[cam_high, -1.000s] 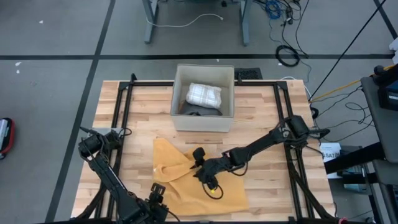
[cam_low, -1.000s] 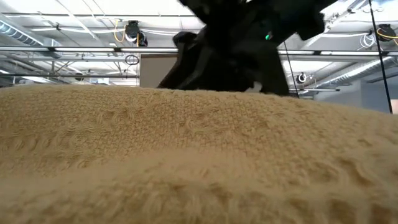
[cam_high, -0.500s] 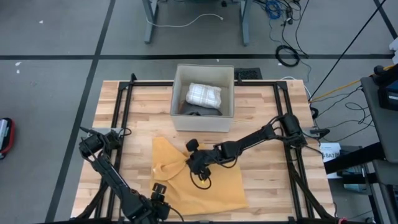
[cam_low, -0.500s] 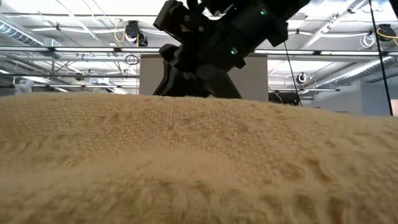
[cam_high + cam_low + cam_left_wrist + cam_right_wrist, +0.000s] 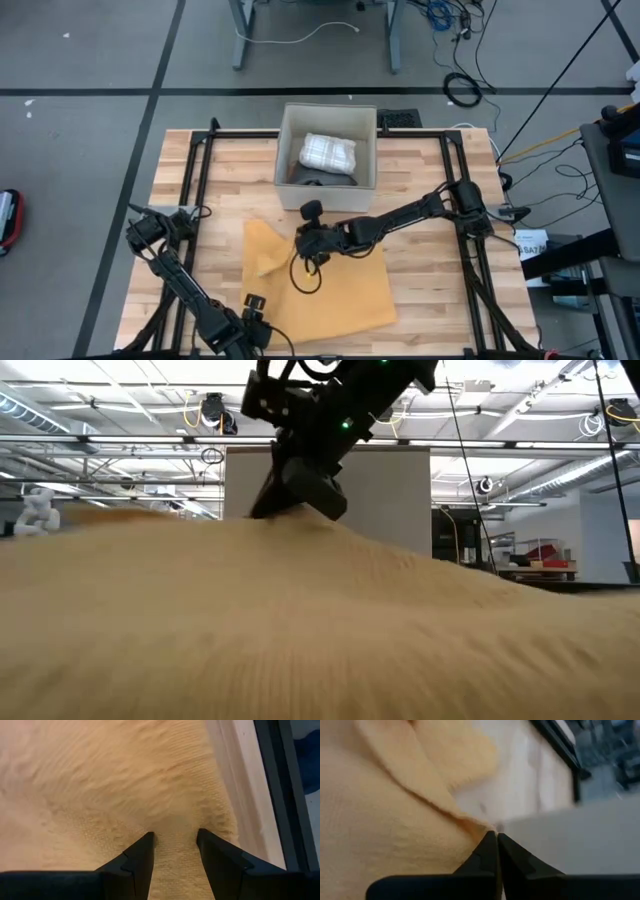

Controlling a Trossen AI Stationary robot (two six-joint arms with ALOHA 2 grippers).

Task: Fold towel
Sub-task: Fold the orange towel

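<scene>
Towel fold barely begun

High view: yellow towel (image 5: 320, 290) lies on the worktop (image 5: 420, 290), unfolded. Right wrist: right end effector (image 5: 496, 836) clamped on a towel corner. Left wrist: left end effector (image 5: 175, 840) spread, over the towel just inside its edge.

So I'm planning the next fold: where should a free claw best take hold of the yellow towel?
Probably the towel's bare right near corner, approached from the table's right side. It lies flat and single-layered there. The right claw already pinches the far edge by the box, and the left claw is open over the cloth near the near left corner.
</scene>
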